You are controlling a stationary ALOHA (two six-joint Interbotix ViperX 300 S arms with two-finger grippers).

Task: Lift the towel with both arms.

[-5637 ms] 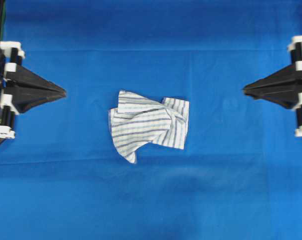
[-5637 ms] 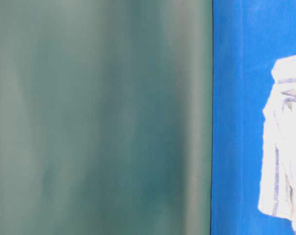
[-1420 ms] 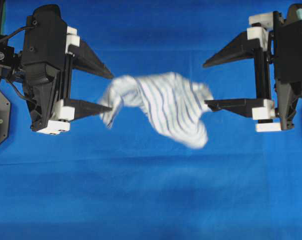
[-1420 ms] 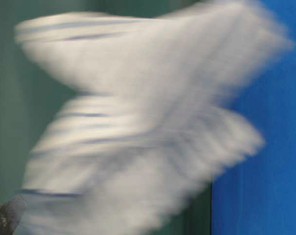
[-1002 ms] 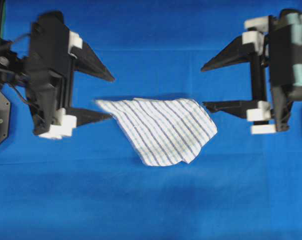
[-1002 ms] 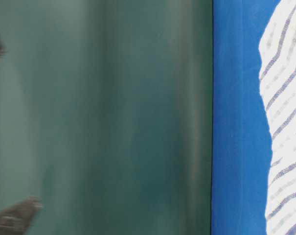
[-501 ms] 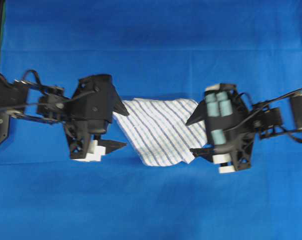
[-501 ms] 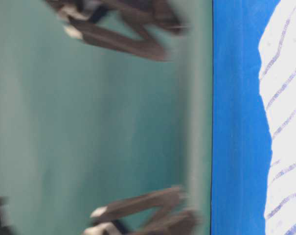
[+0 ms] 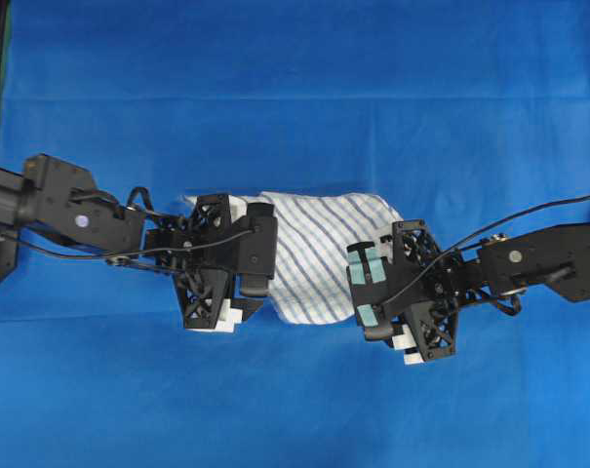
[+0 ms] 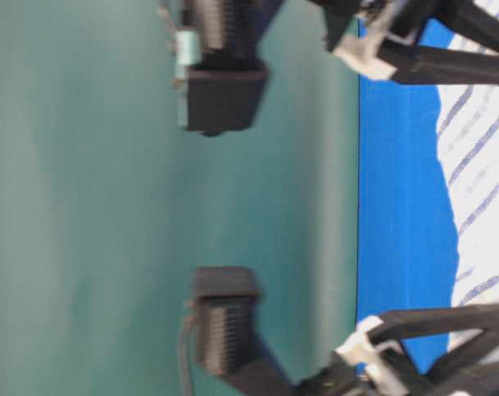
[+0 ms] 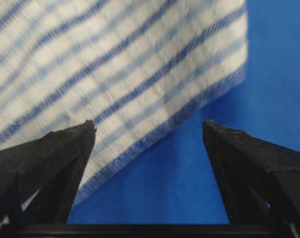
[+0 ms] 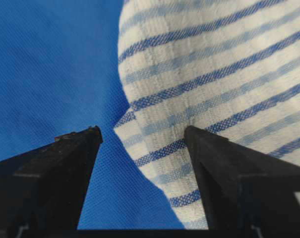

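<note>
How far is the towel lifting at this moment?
Done: both arms are lowered onto opposite ends of the striped towel. In hand: the left gripper and the right gripper are open, each straddling a towel edge, with one finger over cloth and one over the blue table cover. Left: closing both grippers and raising the towel, which lies flat.

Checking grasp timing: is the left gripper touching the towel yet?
Cannot tell. The left wrist view shows the left gripper open, straddling the towel edge, one fingertip overlapping the cloth, but neither contact nor a gap shows plainly.
</note>
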